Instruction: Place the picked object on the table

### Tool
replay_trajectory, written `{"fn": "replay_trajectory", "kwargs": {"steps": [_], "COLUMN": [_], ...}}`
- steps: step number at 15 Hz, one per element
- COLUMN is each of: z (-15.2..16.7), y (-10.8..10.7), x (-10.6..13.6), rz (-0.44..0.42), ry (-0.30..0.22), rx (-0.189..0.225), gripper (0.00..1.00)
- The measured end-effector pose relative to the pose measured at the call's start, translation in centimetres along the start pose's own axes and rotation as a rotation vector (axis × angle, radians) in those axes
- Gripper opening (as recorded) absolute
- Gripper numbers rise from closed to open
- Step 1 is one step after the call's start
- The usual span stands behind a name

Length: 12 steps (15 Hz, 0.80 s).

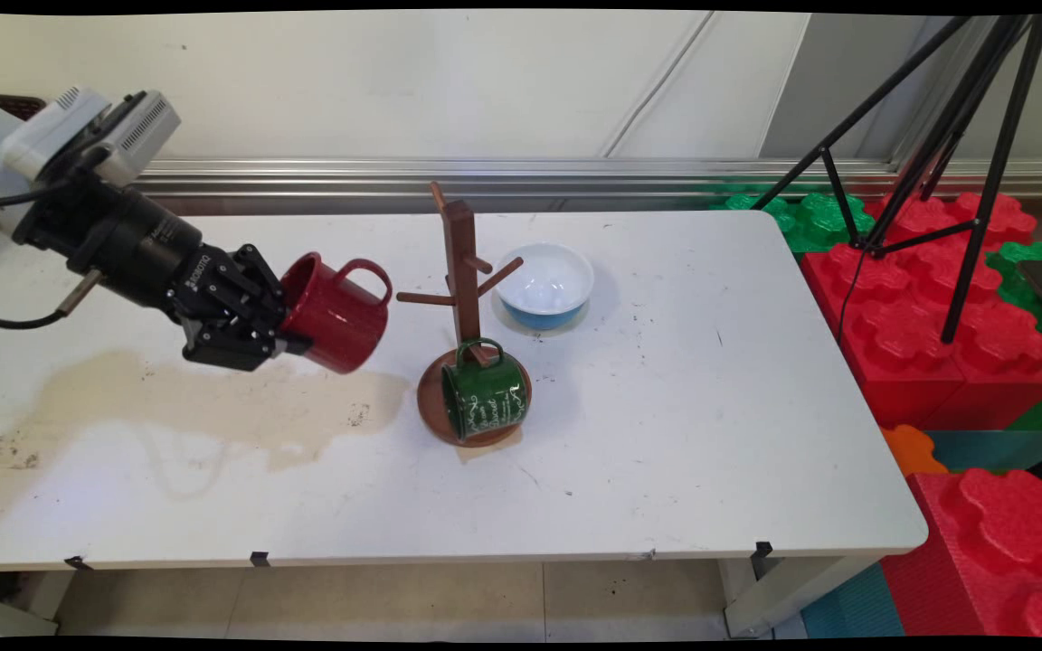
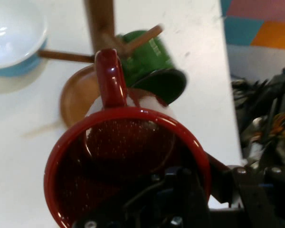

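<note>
The white counter [image 1: 666, 434] carries a brown stain at its left. A wooden mug tree [image 1: 461, 271] stands mid-counter on a round base, and a green mug [image 1: 485, 396] lies tipped on that base, its handle hooked on a low peg. A white bowl with a blue outside [image 1: 545, 285] sits just behind the tree's right. The red mug [image 1: 336, 312] is held in the air left of the tree, pinched at its rim by the claw [image 1: 281, 330]. Its long axis slants clearly, mouth turned toward the claw, bottom toward the tree, handle uppermost.
</note>
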Motion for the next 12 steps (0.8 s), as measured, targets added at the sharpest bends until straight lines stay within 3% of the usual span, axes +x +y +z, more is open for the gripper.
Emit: {"fn": "replay_trajectory", "kwargs": {"steps": [12], "z": [1.7], "y": [-5.2], "x": [-4.4], "rz": [0.103], "ry": [-0.143], "rx": [0.094], "gripper": [0.00]}}
